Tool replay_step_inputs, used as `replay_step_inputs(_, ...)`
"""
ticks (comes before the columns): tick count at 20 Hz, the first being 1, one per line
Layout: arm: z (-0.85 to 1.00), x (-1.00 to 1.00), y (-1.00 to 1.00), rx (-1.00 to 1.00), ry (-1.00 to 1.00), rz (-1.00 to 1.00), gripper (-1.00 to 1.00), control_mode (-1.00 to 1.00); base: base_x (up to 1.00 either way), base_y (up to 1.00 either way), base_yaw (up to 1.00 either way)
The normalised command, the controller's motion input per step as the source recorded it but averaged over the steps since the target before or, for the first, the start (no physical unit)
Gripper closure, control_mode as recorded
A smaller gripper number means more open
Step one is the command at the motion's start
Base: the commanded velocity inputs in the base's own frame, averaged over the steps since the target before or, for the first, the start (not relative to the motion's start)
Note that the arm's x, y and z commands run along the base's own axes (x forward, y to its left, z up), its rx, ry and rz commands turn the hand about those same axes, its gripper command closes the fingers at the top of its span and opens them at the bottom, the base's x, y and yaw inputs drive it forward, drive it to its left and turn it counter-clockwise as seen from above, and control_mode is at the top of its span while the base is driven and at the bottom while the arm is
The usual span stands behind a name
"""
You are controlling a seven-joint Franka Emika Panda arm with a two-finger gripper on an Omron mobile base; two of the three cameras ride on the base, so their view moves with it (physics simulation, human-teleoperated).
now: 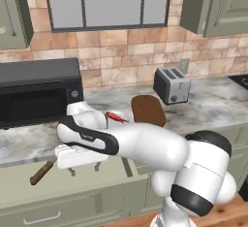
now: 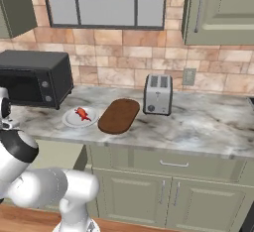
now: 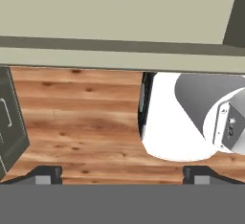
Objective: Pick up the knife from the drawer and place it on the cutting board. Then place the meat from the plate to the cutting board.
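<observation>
A marbled bench [image 2: 198,122] runs below a tiled wall, carrying a microwave [image 2: 34,77] and toaster [image 2: 158,94]. The cutting board [image 2: 119,115] lies bare beside the plate [image 2: 71,121], which holds the meat [image 2: 81,113]. The knife [image 1: 42,171] rests in the open drawer [image 1: 19,189]. The hand [image 3: 122,174] hangs just in front of the drawer, jaws wide apart and empty.

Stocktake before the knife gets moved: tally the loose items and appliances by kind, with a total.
Knife: 1
Meat: 1
Plate: 1
Cutting board: 1
Toaster: 1
Microwave: 1
Total: 6
</observation>
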Motion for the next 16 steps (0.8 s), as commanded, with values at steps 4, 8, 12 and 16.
replay_step_inputs(4,-0.17,0.0,0.03,0.0,0.03,0.01,-1.0,-1.0,0.0,0.0,0.0)
replay_step_inputs(8,-0.23,0.0,0.15,0.0,0.01,0.0,-1.0,-1.0,0.0,0.0,0.0)
replay_step_inputs(12,-0.24,0.1,0.15,0.0,0.0,0.0,-1.0,-1.0,0.0,0.0,0.0)
replay_step_inputs(16,-0.22,0.17,0.1,-0.02,0.0,0.0,-1.0,-1.0,0.0,0.0,0.0)
